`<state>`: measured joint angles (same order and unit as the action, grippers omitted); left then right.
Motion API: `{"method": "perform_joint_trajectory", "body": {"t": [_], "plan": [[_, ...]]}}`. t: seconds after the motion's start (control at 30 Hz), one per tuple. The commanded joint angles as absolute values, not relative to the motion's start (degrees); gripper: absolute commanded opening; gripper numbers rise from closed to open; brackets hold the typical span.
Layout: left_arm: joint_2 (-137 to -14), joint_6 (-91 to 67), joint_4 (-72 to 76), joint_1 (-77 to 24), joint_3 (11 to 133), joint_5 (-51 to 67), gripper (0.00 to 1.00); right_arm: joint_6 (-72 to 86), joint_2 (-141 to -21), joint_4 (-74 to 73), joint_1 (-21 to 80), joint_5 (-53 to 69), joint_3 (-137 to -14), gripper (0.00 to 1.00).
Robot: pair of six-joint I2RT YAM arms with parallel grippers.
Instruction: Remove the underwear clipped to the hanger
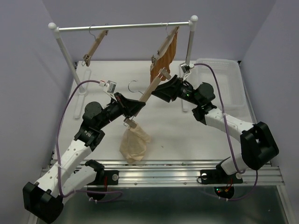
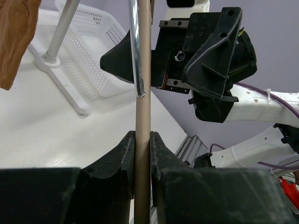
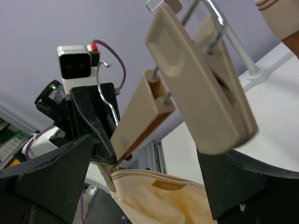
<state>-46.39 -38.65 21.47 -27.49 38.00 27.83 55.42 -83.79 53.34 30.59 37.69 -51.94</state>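
Wooden hanger held tilted, one arm at each end.
The left gripper is clamped tight on its bar. The right gripper gapes wide around its upper clip, and the underwear droops from its lower clip.

Three light-wood hangers: the hanger, a bare hanger, a third hanger. Two garments: the underwear, an orange-brown garment. One rail, one basket. Two grippers: left gripper, right gripper.
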Motion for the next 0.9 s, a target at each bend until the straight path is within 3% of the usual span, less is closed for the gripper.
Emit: {"method": "perform_joint_trajectory", "body": {"t": [0.0,0.2,0.23,0.3,0.33,0.4,0.5,0.53,0.57,0.63,0.67,0.7,0.77,0.87], "plan": [[-47.0,-38.9,27.6,-28.6,39.4,27.9,0.00,58.8,-84.9,62.8,32.2,36.7,-54.9,0.93],[-49.6,-37.8,28.5,-30.4,40.7,29.1,0.00,61.5,-87.9,64.7,32.8,36.4,-56.7,0.71],[-49.9,-37.8,29.2,-30.7,40.9,29.4,0.00,62.3,-88.3,64.7,32.8,36.0,-56.7,0.61],[-50.1,-37.7,29.4,-31.1,41.0,29.2,0.00,63.5,-88.8,65.8,32.8,35.4,-56.3,0.53],[-50.1,-37.7,29.5,-31.3,40.9,29.1,0.00,63.9,-88.9,66.3,32.8,35.1,-56.2,0.44],[-50.2,-38.0,30.0,-31.2,40.6,29.1,0.00,64.6,-89.0,68.7,32.8,34.8,-55.7,0.39],[-50.8,-38.4,29.7,-31.4,40.7,29.0,0.00,66.7,-89.3,71.6,32.8,34.6,-54.8,0.13],[-50.8,-38.2,29.7,-31.4,40.9,29.0,0.00,66.8,-89.2,71.5,32.8,34.5,-54.8,0.13],[-51.1,-38.1,28.7,-31.3,41.0,29.2,0.13,66.8,-89.1,71.4,32.8,34.5,-54.8,0.01],[-51.1,-37.7,27.0,-31.4,41.2,29.5,0.40,66.1,-88.6,69.5,32.8,34.5,-55.1,0.01],[-50.7,-37.6,26.2,-31.4,41.2,29.4,0.70,65.7,-88.3,69.0,32.8,34.6,-55.4,0.01],[-50.5,-36.9,25.2,-31.4,41.2,29.4,0.81,65.3,-88.1,68.4,32.8,34.6,-55.4,0.01],[-49.4,-36.2,21.2,-31.3,41.6,28.5,0.99,64.3,-87.3,65.0,32.8,34.5,-55.7,0.01],[-47.4,-34.8,16.0,-31.4,41.8,26.8,0.99,62.1,-86.4,61.2,32.8,34.3,-55.8,0.01]]}}
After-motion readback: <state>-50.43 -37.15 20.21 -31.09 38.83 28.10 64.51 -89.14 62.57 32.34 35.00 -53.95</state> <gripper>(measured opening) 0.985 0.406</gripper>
